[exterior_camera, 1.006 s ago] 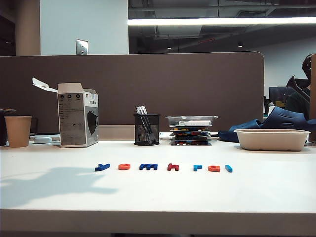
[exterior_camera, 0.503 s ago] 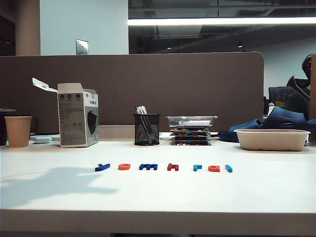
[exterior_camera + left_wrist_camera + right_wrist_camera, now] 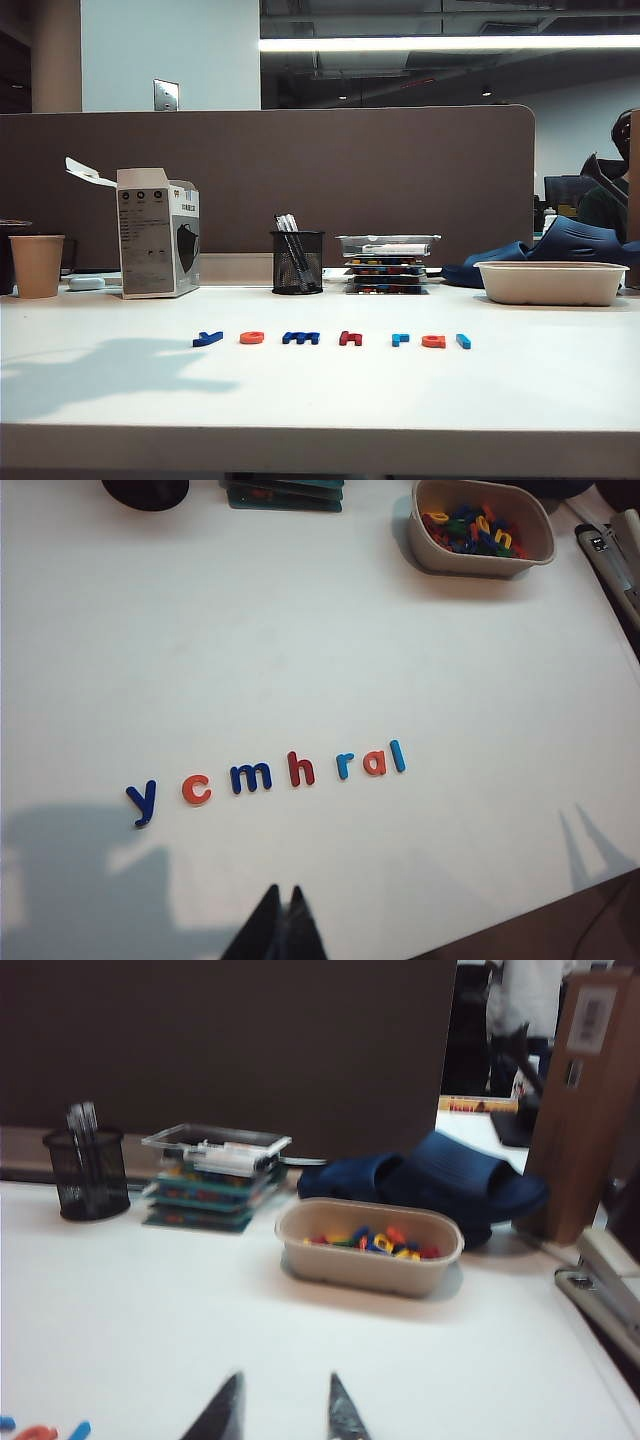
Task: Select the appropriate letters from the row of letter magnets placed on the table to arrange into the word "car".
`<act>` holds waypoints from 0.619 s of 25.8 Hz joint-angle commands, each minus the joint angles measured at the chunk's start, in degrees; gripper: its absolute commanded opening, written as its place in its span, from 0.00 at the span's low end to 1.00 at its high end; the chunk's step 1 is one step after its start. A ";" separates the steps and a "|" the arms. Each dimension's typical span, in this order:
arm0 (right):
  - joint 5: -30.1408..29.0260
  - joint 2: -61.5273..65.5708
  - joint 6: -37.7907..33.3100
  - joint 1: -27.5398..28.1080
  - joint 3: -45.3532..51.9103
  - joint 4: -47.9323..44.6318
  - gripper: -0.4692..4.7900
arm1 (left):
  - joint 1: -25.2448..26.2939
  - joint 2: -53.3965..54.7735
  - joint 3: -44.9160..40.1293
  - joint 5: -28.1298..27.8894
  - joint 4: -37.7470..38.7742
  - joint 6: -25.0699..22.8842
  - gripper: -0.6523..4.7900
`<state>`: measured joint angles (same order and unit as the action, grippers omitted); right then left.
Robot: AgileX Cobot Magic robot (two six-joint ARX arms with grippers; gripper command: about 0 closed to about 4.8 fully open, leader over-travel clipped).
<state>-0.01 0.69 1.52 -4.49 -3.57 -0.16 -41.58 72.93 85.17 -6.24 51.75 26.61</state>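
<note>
The row of letter magnets lies on the white table [image 3: 320,400], reading y, c, m, h, r, a, l. The orange "c" [image 3: 196,789] [image 3: 251,338] is second from one end. The light blue "r" [image 3: 344,765] [image 3: 400,340] and orange-red "a" [image 3: 374,763] [image 3: 433,341] lie side by side near the other end. My left gripper [image 3: 283,892] hovers on the near side of the row, shut and empty. My right gripper [image 3: 285,1380] is open over bare table, with the "a" [image 3: 35,1430] off to its side. Neither gripper shows in the exterior view.
A beige bowl [image 3: 480,565] [image 3: 365,1272] [image 3: 550,285] of spare letters stands at the back right, with blue slippers [image 3: 430,1185] behind it. A mesh pen cup [image 3: 297,262], stacked trays [image 3: 388,265], a white box [image 3: 158,232] and a paper cup [image 3: 37,265] line the back.
</note>
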 commanded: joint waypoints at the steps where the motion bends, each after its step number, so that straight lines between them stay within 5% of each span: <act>1: 0.07 -0.79 -0.35 -0.09 -2.49 1.81 0.30 | -0.07 -0.17 0.37 -0.17 -0.20 -0.24 0.11; 16: 1.05 10.62 -0.44 -0.04 -27.78 29.38 0.30 | -0.07 -0.15 0.37 -0.17 -0.17 -0.24 0.11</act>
<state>1.80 9.63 1.13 -4.47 -29.41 29.02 -41.58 72.93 85.17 -6.24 51.75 26.61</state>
